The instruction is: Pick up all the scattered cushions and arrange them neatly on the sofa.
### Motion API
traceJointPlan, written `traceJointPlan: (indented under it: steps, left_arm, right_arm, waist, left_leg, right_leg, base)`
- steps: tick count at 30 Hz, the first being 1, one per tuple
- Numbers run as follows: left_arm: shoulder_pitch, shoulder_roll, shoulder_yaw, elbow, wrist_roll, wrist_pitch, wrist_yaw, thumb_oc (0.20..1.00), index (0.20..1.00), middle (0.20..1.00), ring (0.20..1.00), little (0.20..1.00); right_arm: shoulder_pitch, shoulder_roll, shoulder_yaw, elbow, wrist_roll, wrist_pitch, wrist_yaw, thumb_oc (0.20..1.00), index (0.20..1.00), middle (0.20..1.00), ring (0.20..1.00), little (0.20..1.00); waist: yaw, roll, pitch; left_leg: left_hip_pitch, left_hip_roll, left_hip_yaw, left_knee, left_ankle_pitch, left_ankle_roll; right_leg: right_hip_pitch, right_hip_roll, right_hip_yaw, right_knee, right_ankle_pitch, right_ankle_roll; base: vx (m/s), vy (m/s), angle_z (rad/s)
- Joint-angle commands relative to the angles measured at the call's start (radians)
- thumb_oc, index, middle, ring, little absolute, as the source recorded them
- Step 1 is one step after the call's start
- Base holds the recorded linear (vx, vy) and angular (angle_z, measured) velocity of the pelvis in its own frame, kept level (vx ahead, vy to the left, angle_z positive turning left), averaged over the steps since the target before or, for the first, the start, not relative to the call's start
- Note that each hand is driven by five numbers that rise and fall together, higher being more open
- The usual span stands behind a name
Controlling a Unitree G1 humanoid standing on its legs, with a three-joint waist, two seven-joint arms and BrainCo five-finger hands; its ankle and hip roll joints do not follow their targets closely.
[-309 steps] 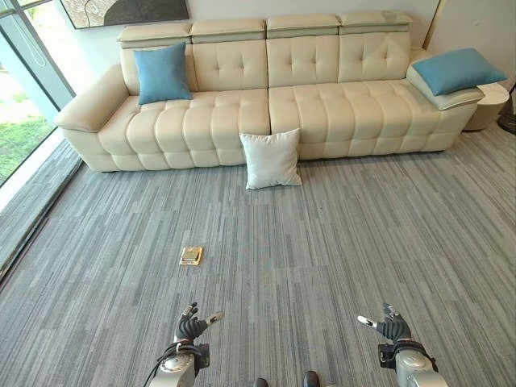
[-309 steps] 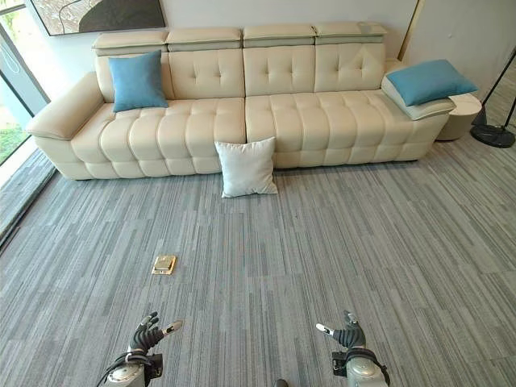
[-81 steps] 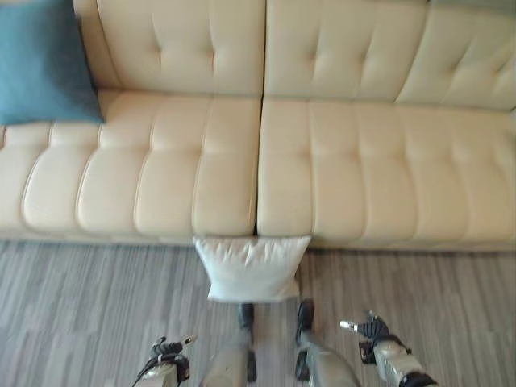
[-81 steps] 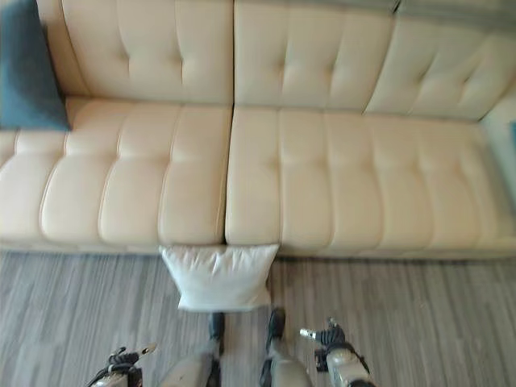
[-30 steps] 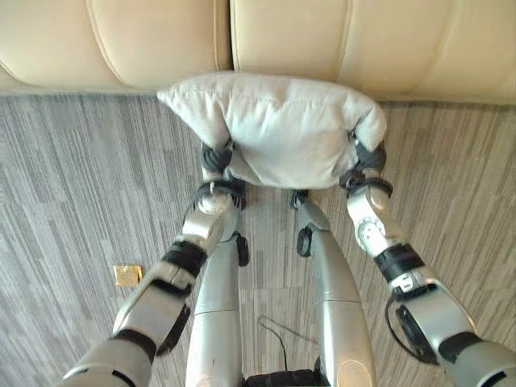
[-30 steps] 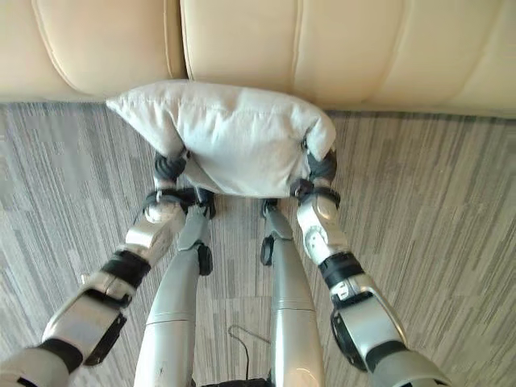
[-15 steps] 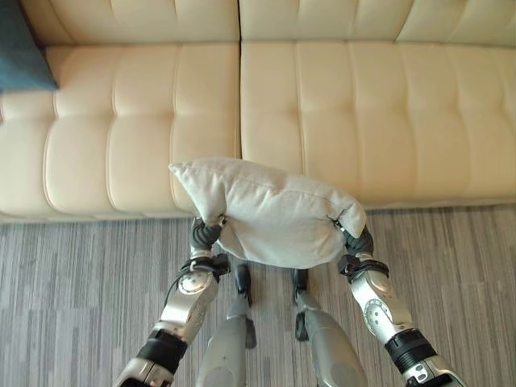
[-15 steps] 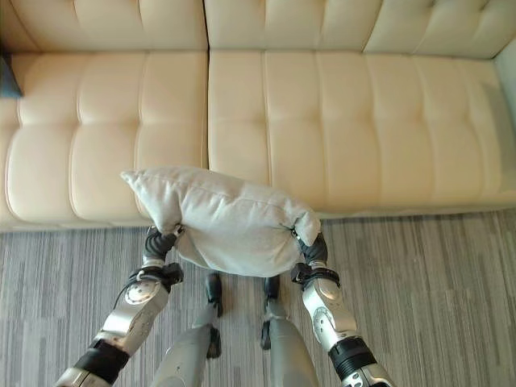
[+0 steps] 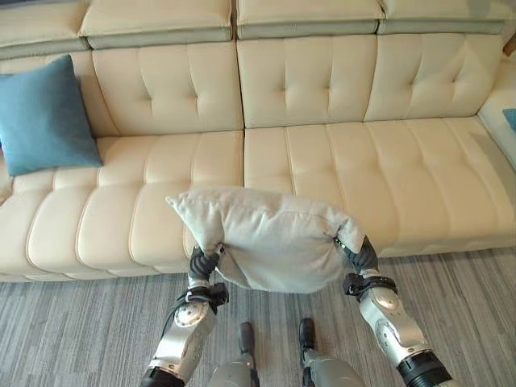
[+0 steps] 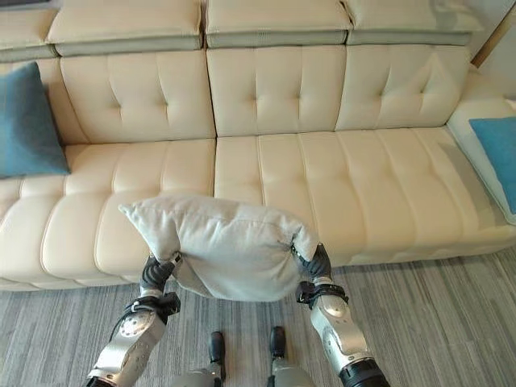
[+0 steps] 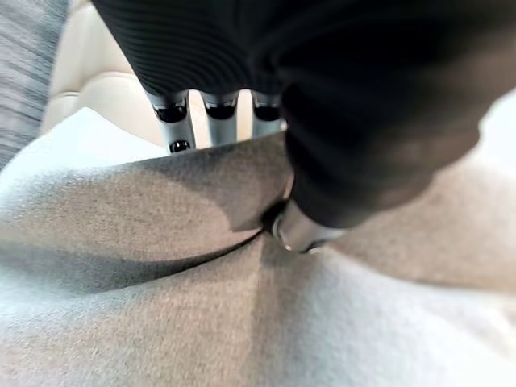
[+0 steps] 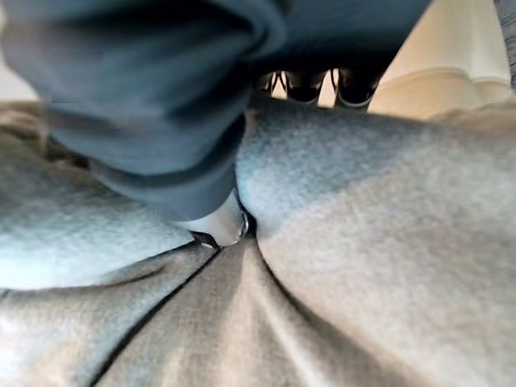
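I hold a white cushion (image 9: pixel 270 238) off the floor, in front of the front edge of the cream sofa (image 9: pixel 322 153). My left hand (image 9: pixel 202 264) grips its left end and my right hand (image 9: pixel 360 258) its right end. In the left wrist view the thumb (image 11: pixel 300 230) digs into the cloth while the fingers (image 11: pixel 173 113) lie behind the cushion (image 11: pixel 161 282). The right wrist view shows that hand's thumb (image 12: pixel 222 222) pinching the cushion (image 12: pixel 363 242) in the same way. A blue cushion (image 9: pixel 44 117) leans upright against the sofa back at the left. Another blue cushion (image 10: pixel 498 153) lies at the sofa's right end.
The sofa's seat stretches across the view behind the held cushion, its middle seats bare. Grey striped carpet (image 9: pixel 72 330) runs along the sofa's front.
Both hands have raised the white cushion from the floor up to the level of the seat's front edge. The camera has tilted up, so the sofa back and the blue cushions now show.
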Motion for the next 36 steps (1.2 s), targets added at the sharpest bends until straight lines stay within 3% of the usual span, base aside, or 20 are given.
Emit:
traceJointPlan:
  steps: [1,2,4,5,7,8,9,10,12,16,17,19,21,23,25,27,30,31,32,36]
  left_arm:
    - [-0.083,-0.005,-0.005,-0.084,-0.009,-0.076,-0.027,0.200,0.200,0.200,0.200,0.200]
    - [-0.093,-0.013,-0.010,-0.082,-0.021,-0.086,-0.017,0.200,0.200,0.200,0.200,0.200]
    - [-0.105,-0.019,-0.011,-0.076,-0.014,-0.085,-0.001,0.200,0.200,0.200,0.200,0.200]
    - [-0.116,-0.025,-0.015,-0.064,-0.015,-0.078,0.009,0.200,0.200,0.200,0.200,0.200]
    - [-0.116,-0.027,-0.016,-0.064,-0.013,-0.076,0.009,0.200,0.200,0.200,0.200,0.200]
    - [-0.117,-0.024,-0.026,-0.057,-0.002,-0.063,0.012,0.200,0.200,0.200,0.200,0.200]
    - [-0.117,-0.024,-0.027,-0.058,-0.001,-0.063,0.012,0.200,0.200,0.200,0.200,0.200]
    - [-0.132,-0.027,-0.038,-0.040,0.016,-0.046,0.024,0.200,0.200,0.200,0.200,0.200]
    - [-0.137,-0.029,-0.039,-0.035,0.022,-0.040,0.028,0.200,0.200,0.200,0.200,0.200]
    - [-0.131,-0.027,-0.045,-0.037,0.028,-0.049,0.032,0.200,0.200,0.200,0.200,0.200]
    - [-0.138,-0.011,-0.050,-0.035,0.042,-0.041,0.030,0.200,0.200,0.200,0.200,0.200]
    - [-0.145,-0.005,-0.054,-0.035,0.049,-0.037,0.029,0.200,0.200,0.200,0.200,0.200]
    - [-0.161,0.007,-0.058,-0.037,0.056,-0.032,0.041,0.200,0.200,0.200,0.200,0.200]
    - [-0.161,0.008,-0.056,-0.045,0.060,-0.027,0.045,0.200,0.200,0.200,0.200,0.200]
    - [-0.163,0.009,-0.056,-0.048,0.065,-0.025,0.044,0.200,0.200,0.200,0.200,0.200]
    - [-0.168,0.006,-0.053,-0.045,0.059,-0.029,0.043,0.200,0.200,0.200,0.200,0.200]
    - [-0.164,0.007,-0.047,-0.048,0.056,-0.029,0.043,0.200,0.200,0.200,0.200,0.200]
    - [-0.152,0.007,-0.031,-0.048,0.063,-0.023,0.039,0.200,0.200,0.200,0.200,0.200]
    - [-0.147,0.005,-0.023,-0.048,0.065,-0.020,0.042,0.200,0.200,0.200,0.200,0.200]
    - [-0.135,-0.002,-0.007,-0.044,0.081,-0.024,0.043,0.200,0.200,0.200,0.200,0.200]
  right_arm:
    - [-0.055,0.026,0.022,-0.095,-0.024,-0.070,0.011,0.200,0.200,0.200,0.200,0.200]
    - [-0.068,0.014,0.027,-0.095,-0.028,-0.071,-0.001,0.200,0.200,0.200,0.200,0.200]
    - [-0.077,0.012,0.029,-0.089,-0.027,-0.068,-0.014,0.200,0.200,0.200,0.200,0.200]
    - [-0.083,0.015,0.031,-0.076,-0.023,-0.067,-0.030,0.200,0.200,0.200,0.200,0.200]
    - [-0.083,0.014,0.029,-0.076,-0.021,-0.063,-0.030,0.200,0.200,0.200,0.200,0.200]
    - [-0.069,0.012,0.026,-0.080,-0.026,-0.053,-0.041,0.200,0.200,0.200,0.200,0.200]
    - [-0.068,0.012,0.026,-0.081,-0.026,-0.053,-0.041,0.200,0.200,0.200,0.200,0.200]
    - [-0.056,0.019,0.025,-0.070,-0.037,-0.043,-0.068,0.200,0.200,0.200,0.200,0.200]
    - [-0.051,0.020,0.020,-0.064,-0.046,-0.034,-0.079,0.200,0.200,0.200,0.200,0.200]
    - [-0.016,0.048,0.021,-0.074,-0.052,-0.020,-0.075,0.200,0.200,0.200,0.200,0.200]
    - [-0.015,0.064,0.019,-0.075,-0.053,-0.021,-0.072,0.200,0.200,0.200,0.200,0.200]
    - [-0.021,0.070,0.021,-0.072,-0.056,-0.020,-0.075,0.200,0.200,0.200,0.200,0.200]
    - [-0.044,0.092,0.028,-0.063,-0.062,-0.020,-0.080,0.200,0.200,0.200,0.200,0.200]
    - [-0.050,0.101,0.033,-0.053,-0.070,-0.017,-0.084,0.200,0.200,0.200,0.200,0.200]
    - [-0.054,0.103,0.033,-0.050,-0.076,-0.015,-0.087,0.200,0.200,0.200,0.200,0.200]
    - [-0.072,0.109,0.027,-0.038,-0.055,-0.014,-0.095,0.200,0.200,0.200,0.200,0.200]
    - [-0.079,0.112,0.027,-0.035,-0.041,-0.016,-0.094,0.200,0.200,0.200,0.200,0.200]
    - [-0.076,0.112,0.029,-0.033,-0.033,-0.017,-0.092,0.200,0.200,0.200,0.200,0.200]
    - [-0.075,0.114,0.033,-0.029,-0.035,-0.015,-0.093,0.200,0.200,0.200,0.200,0.200]
    - [-0.057,0.113,0.033,-0.022,-0.042,-0.012,-0.090,0.200,0.200,0.200,0.200,0.200]
  waist:
    - [0.019,-0.044,-0.003]
    - [0.033,-0.048,0.025]
    - [0.044,-0.050,0.038]
    - [0.043,-0.049,0.031]
    - [0.043,-0.053,0.028]
    - [0.037,-0.048,0.010]
    - [0.037,-0.049,0.009]
    - [0.035,-0.038,0.001]
    - [0.034,-0.037,-0.002]
    - [0.031,-0.057,-0.042]
    - [0.037,-0.073,-0.046]
    - [0.042,-0.078,-0.043]
    - [0.041,-0.087,-0.023]
    - [0.039,-0.077,-0.007]
    - [0.037,-0.072,0.004]
    - [0.034,-0.058,0.027]
    - [0.037,-0.056,0.037]
    - [0.041,-0.069,0.035]
    - [0.044,-0.074,0.032]
    - [0.046,-0.084,0.018]
  left_leg:
    - [0.039,-0.032,-0.035,0.212,-0.122,-0.017]
    - [-0.038,-0.045,-0.069,0.367,-0.102,-0.024]
    - [-0.097,-0.069,-0.114,0.420,-0.082,-0.027]
    - [-0.115,-0.081,-0.121,0.331,-0.095,-0.021]
    - [-0.127,-0.081,-0.123,0.321,-0.101,-0.017]
    - [-0.145,-0.067,-0.110,0.159,-0.061,-0.017]
    - [-0.140,-0.068,-0.110,0.149,-0.056,-0.017]
    - [-0.159,-0.060,-0.108,0.007,0.018,-0.044]
    - [-0.160,-0.058,-0.110,-0.030,0.039,-0.051]
    - [-0.117,-0.071,-0.098,-0.030,0.014,-0.022]
    - [-0.089,-0.080,-0.086,-0.030,-0.010,0.006]
    - [-0.074,-0.084,-0.083,-0.030,-0.022,0.019]
    - [-0.014,-0.102,-0.056,-0.030,-0.072,0.064]
    - [0.024,-0.112,-0.035,-0.030,-0.098,0.084]
    - [0.041,-0.109,-0.025,-0.030,-0.110,0.085]
    - [0.080,-0.096,-0.009,-0.030,-0.127,0.072]
    - [0.088,-0.086,0.007,-0.030,-0.127,0.064]
    - [0.119,-0.091,0.015,-0.030,-0.149,0.051]
    - [0.130,-0.088,0.022,-0.030,-0.156,0.045]
    - [0.164,-0.087,0.022,-0.030,-0.178,0.034]
  right_leg:
    - [0.093,0.001,-0.029,0.095,-0.230,0.018]
    - [0.102,-0.003,-0.043,0.117,-0.245,0.005]
    - [0.111,-0.010,-0.054,0.118,-0.256,0.005]
    - [0.112,-0.015,-0.065,0.113,-0.261,0.011]
    - [0.113,-0.017,-0.067,0.110,-0.260,0.012]
    - [0.114,-0.014,-0.083,0.089,-0.260,0.017]
    - [0.114,-0.015,-0.083,0.088,-0.260,0.018]
    - [0.118,-0.003,-0.095,0.072,-0.261,0.022]
    - [0.125,-0.002,-0.098,0.066,-0.262,0.026]
    - [0.173,-0.026,-0.087,0.057,-0.283,0.052]
    - [0.155,-0.048,-0.076,0.144,-0.292,0.069]
    - [0.132,-0.056,-0.070,0.207,-0.295,0.076]
    - [0.020,-0.101,-0.074,0.457,-0.201,0.110]
    - [-0.031,-0.143,-0.097,0.595,-0.154,0.110]
    - [-0.069,-0.140,-0.093,0.618,-0.165,0.102]
    - [-0.133,-0.107,-0.112,0.516,-0.216,0.092]
    - [-0.148,-0.062,-0.125,0.349,-0.169,0.090]
    - [-0.131,-0.040,-0.145,0.175,-0.123,0.118]
    - [-0.120,-0.028,-0.165,0.103,-0.094,0.125]
    - [-0.088,-0.022,-0.186,0.048,-0.076,0.126]
  base:
    - [-0.02,-0.159,0.19]
    - [-0.02,-0.091,0.23]
    - [0.03,-0.082,0.25]
    - [0.07,-0.039,0.22]
    - [0.09,0.016,0.32]
    - [0.11,0.035,0.33]
    - [0.21,0.108,0.33]
    - [0.11,0.073,0.26]
    - [0.25,0.146,0.22]
    - [0.35,0.206,-0.02]
    - [0.36,0.238,-0.11]
    - [0.25,0.214,-0.13]
    - [0.24,0.301,-0.15]
    - [0.15,0.204,-0.41]
    - [0.12,0.112,-0.25]
    - [0.19,0.086,-0.26]
    - [0.14,-0.048,-0.26]
    - [0.25,-0.107,-0.27]
    - [0.32,-0.150,-0.26]
    - [0.24,-0.122,0.03]
